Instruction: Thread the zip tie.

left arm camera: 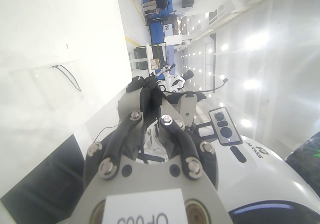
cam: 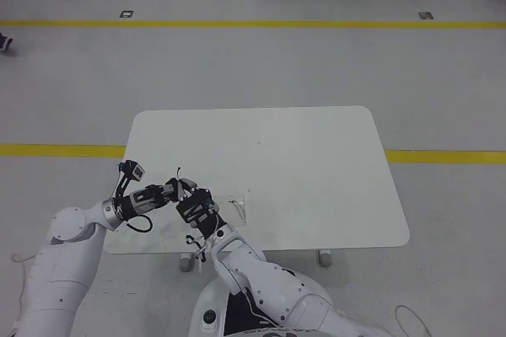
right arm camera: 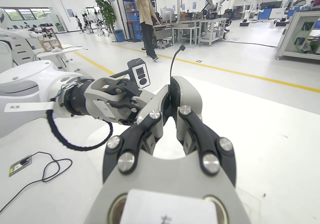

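Two robot grippers are meeting tip to tip above the white worktop (cam: 304, 160), close to its front left corner. The right gripper (right arm camera: 170, 96) is pinching its fingers (right arm camera: 186, 96) fully together on a thin black zip tie (right arm camera: 172, 67). The black pads are pressing on the strap from both sides with no gap showing between them. The zip tie is standing up out of the closed fingertips, rising nearly straight and then bending slightly. Its small square head is sitting free at the upper end, well clear of the fingers. The left gripper (left arm camera: 149, 100) is coming in from the left edge of the worktop and pointing straight at the right gripper. Its fingers are also drawn together, with the dark pads meeting. Its tips are sitting against the side of the right gripper's fingers. Whether the lower part of the zip tie is passing between the left pads cannot be told, because the right gripper is covering that spot. Just beside the two grippers, a clear tray (cam: 234, 207) is lying flat near the front edge of the worktop. Two thin black strips are lying curved inside it.
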`<act>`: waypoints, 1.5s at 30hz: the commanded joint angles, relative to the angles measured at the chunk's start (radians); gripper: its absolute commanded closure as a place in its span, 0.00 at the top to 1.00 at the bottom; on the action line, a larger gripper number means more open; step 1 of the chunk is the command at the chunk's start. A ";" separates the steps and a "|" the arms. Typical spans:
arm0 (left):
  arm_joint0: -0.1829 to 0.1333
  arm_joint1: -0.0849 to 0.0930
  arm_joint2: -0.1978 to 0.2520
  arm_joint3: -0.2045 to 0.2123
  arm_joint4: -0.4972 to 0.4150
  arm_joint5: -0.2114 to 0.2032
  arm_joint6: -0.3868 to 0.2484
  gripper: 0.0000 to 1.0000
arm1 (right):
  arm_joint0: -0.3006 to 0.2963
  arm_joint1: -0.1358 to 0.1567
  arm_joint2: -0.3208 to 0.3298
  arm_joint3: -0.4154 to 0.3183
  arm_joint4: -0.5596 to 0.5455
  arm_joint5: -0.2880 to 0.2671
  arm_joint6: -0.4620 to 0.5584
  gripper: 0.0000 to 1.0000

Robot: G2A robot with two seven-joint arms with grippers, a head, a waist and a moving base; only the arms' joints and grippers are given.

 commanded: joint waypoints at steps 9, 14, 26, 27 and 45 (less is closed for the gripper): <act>0.000 0.000 0.000 0.000 0.000 0.000 0.000 0.00 | 0.011 -0.005 -0.008 0.020 0.010 0.001 0.003 0.00; 0.000 0.000 0.000 0.000 0.000 0.000 0.000 0.00 | 0.007 -0.005 0.000 0.024 0.004 0.013 0.004 0.00; 0.000 0.000 0.000 0.000 0.000 0.000 0.000 0.00 | -0.013 0.003 0.017 0.015 -0.019 0.012 0.017 0.00; 0.000 0.000 0.000 0.000 0.000 0.000 0.000 0.00 | -0.015 0.003 0.019 0.015 -0.020 0.013 0.018 0.00; 0.000 0.000 0.000 0.000 0.000 0.000 0.000 0.00 | -0.013 0.003 0.013 0.020 -0.018 0.002 0.031 0.00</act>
